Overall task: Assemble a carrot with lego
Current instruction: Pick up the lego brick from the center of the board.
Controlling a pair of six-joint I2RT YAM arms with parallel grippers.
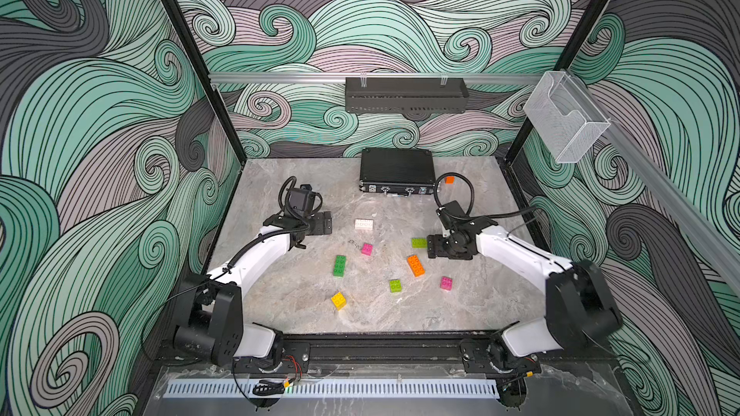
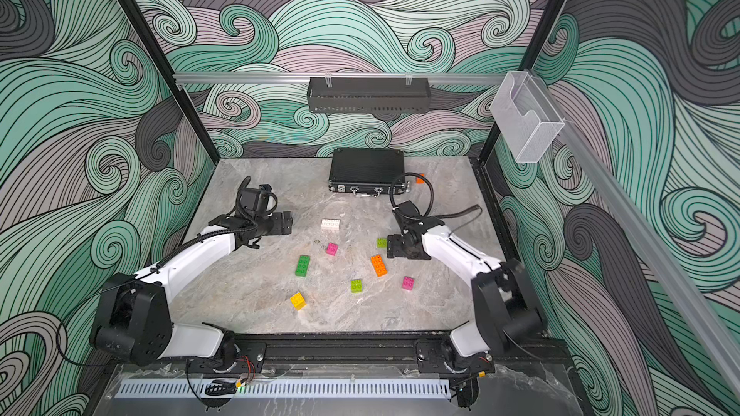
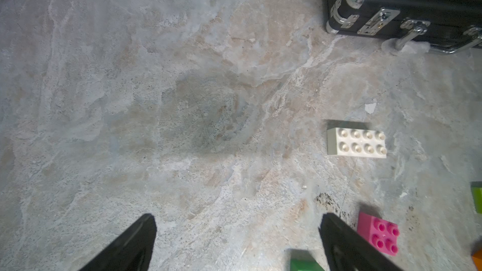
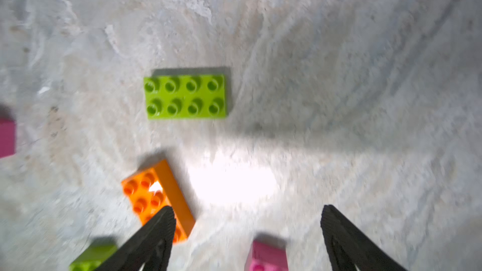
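Left end effector [image 3: 237,220] and right end effector [image 4: 249,209] hover, jaws apart and empty, above lego [image 1: 415,265] scattered across the table [image 1: 280,306].

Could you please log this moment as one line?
bricks: loose, unjoined | left end effector: open, empty | right end effector: open, empty

Grey-and-tan marbling on the table [image 1: 304,314]. Black-lined swirls of teal, mauve and charcoal over the walls [image 1: 100,114]. Plain solid colour on each: white brick [image 1: 363,224], yellow brick [image 1: 338,300], orange brick [image 1: 415,265], dark green brick [image 1: 339,265], long lime brick [image 1: 417,242], small lime brick [image 1: 395,285], pink brick [image 1: 366,249], second pink brick [image 1: 446,283]. Ribbed black on the case [image 1: 396,170]; orange on the small cube [image 1: 449,180].
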